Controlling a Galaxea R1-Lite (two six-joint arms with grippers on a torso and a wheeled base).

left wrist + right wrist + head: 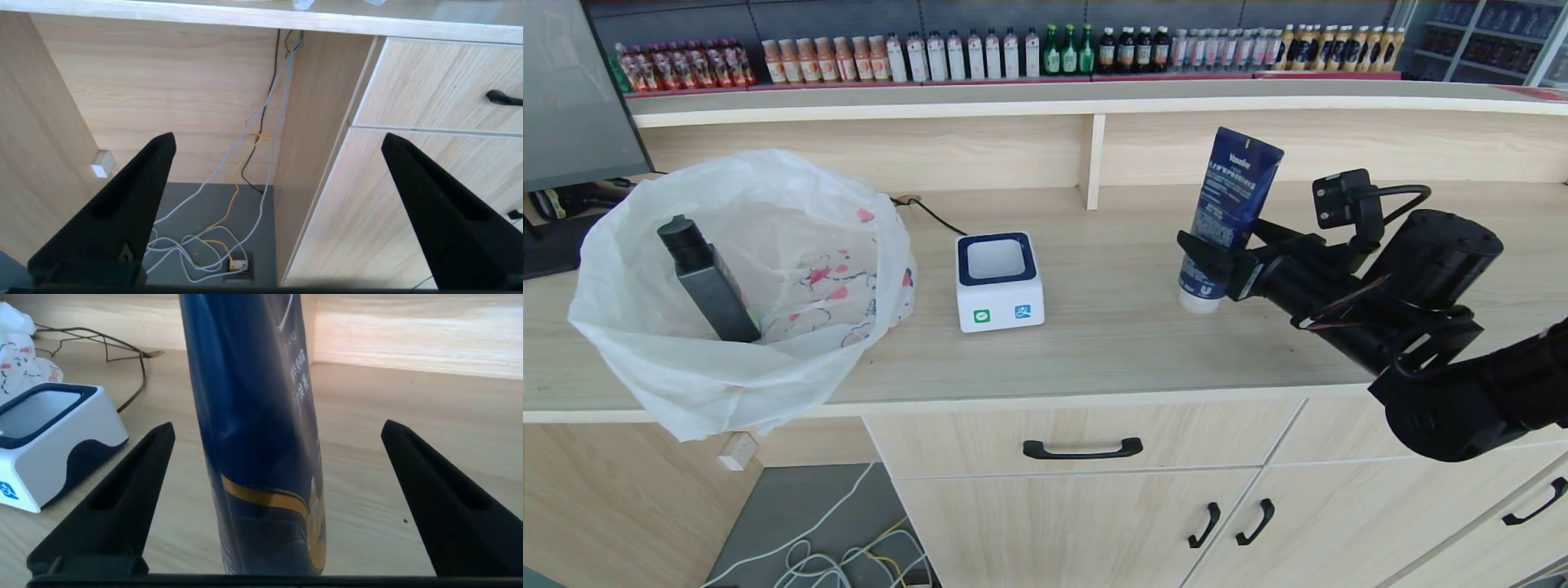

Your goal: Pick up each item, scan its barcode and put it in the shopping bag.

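Blue tube [1233,196] upright on the counter [1111,327], right of frame
right gripper [1207,263] around its lower part, jaws wide, not gripping; scanner [999,280] mid-frame; shopping bag [645,359] far left, dark bottle [707,282] inside; left gripper [278,147] jaws wide, empty

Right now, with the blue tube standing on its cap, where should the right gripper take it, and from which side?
Take the tube low on its body, just above the white cap, coming in level from the robot's right, where the open right gripper straddles it. It stands upright, and the lower body looks rounder and probably firmer than the flat top.
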